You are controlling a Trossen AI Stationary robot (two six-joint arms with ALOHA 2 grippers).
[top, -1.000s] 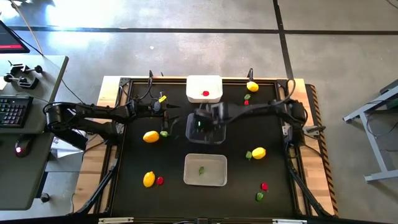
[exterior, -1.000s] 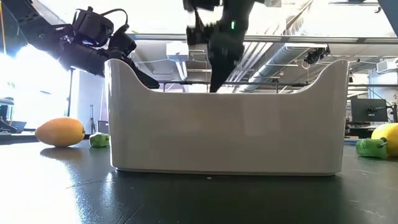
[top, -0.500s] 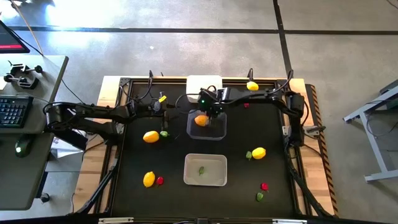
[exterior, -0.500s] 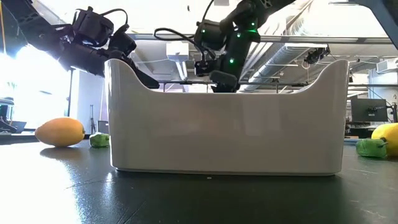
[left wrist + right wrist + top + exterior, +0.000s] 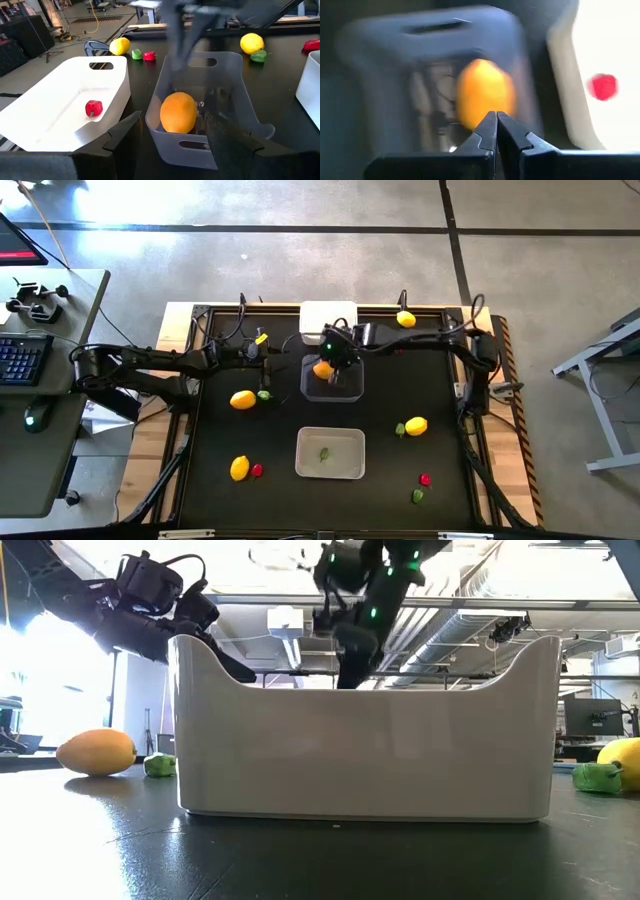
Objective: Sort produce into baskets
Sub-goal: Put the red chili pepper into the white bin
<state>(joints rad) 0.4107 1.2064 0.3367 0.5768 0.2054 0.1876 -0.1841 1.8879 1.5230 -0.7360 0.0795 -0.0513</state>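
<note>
An orange oval [image 5: 322, 370] lies inside the clear basket [image 5: 345, 392] at the table's middle; it also shows in the left wrist view [image 5: 178, 112] and the right wrist view [image 5: 482, 92]. My right gripper [image 5: 496, 120] is shut and empty above the basket's far end [image 5: 336, 356], high up in the low view [image 5: 350, 640]. My left gripper [image 5: 172, 150] is open and empty just left of the clear basket [image 5: 280, 360]. The white basket [image 5: 328, 312] at the far edge holds a red berry [image 5: 93, 107]. The pale grey basket [image 5: 348, 465] nearer the front holds a green piece [image 5: 324, 453].
Lemons lie at the left [image 5: 242, 399], front left [image 5: 239, 468], right [image 5: 415, 425] and far right [image 5: 405, 319]. Red pieces [image 5: 257, 470] [image 5: 425, 478] and green pieces [image 5: 264, 394] [image 5: 417, 496] lie beside them. In the low view the pale grey basket [image 5: 365, 740] fills the foreground.
My right gripper has drawn back from over the middle of the clear basket toward the table's far edge and risen. The orange oval, hidden under it a second ago, now lies in the clear basket.
</note>
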